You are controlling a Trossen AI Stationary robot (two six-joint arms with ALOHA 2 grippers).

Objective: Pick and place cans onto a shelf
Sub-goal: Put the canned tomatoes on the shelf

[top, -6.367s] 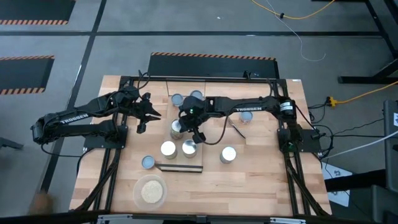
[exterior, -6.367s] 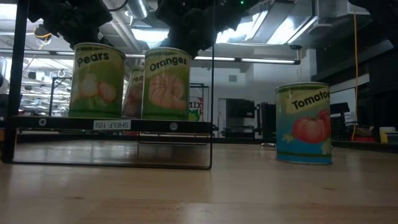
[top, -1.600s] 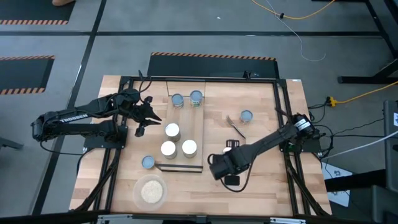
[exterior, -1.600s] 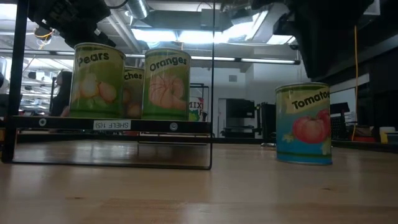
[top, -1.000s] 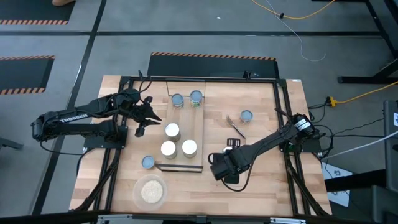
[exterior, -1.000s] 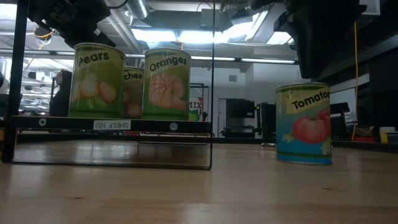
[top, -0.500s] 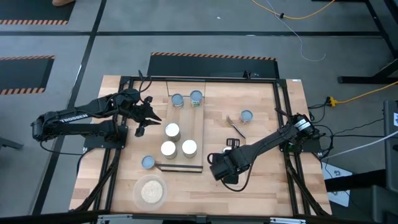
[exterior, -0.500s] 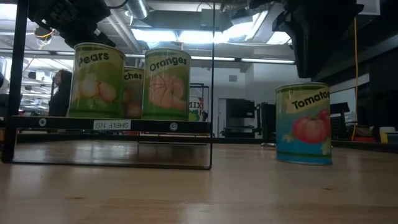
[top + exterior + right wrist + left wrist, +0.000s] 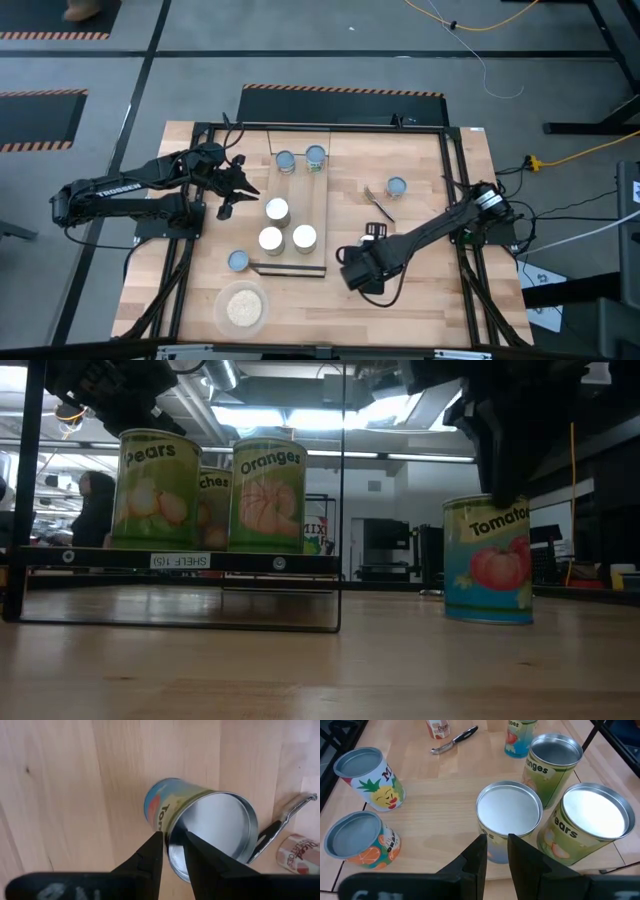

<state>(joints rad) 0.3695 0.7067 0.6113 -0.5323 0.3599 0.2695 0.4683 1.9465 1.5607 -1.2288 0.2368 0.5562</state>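
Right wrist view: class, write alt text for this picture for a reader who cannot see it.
The right gripper hangs just above a tomato can standing on the light wooden table, its two dark fingers close together over the can's rim. Beyond the can lie a metal utensil and a small labelled can standing upright.

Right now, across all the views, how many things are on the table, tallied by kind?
Cans: 8, one below the right gripper
Shelf: 1
Dish of grains: 1
Metal tool: 1
Total: 11
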